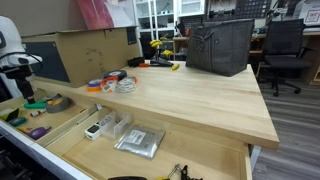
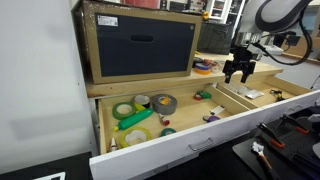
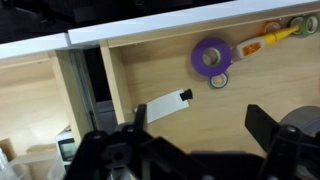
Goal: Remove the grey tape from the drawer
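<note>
Step in hand: approach, nothing grasped yet. Gripper (image 2: 239,78) hovers above drawer (image 2: 190,143), right of centre in exterior view. Fingers (image 3: 140,113) spread wide in wrist view, empty.

Grey tape (image 2: 163,102) lies flat in left part of drawer, beside green roll (image 2: 123,110), well apart from gripper. Wrist view looks down on purple roll (image 3: 211,56), not target.

Next move, as judged: travel toward frame left, centre over grey roll, descend, span rim or take wall through core hole, then lift clear of drawer.
</note>
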Motion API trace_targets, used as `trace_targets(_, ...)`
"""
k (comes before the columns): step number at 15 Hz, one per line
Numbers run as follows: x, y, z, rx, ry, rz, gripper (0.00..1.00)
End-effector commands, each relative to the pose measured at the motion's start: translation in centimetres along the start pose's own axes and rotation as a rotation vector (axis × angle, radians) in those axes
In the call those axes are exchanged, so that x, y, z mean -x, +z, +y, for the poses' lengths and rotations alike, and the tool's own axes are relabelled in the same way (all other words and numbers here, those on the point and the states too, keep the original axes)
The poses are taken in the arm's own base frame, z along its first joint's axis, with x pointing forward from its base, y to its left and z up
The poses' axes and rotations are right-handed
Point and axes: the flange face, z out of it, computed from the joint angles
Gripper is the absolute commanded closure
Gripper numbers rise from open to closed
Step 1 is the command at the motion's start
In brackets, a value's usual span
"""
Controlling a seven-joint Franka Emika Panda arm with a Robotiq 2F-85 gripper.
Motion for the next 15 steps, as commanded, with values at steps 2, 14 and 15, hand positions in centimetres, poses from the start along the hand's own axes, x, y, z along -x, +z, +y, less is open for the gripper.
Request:
trace_targets(2,0.3,0.3,-1.1,-0.024,0.013,-0.01,0.0)
trace_targets(14,-0.5,3.0,-3.6,-0.021,0.082,-0.01,0.0)
trace_targets(15,-0.6,3.5,-4.4,-0.017,0.1,0.017,0.0)
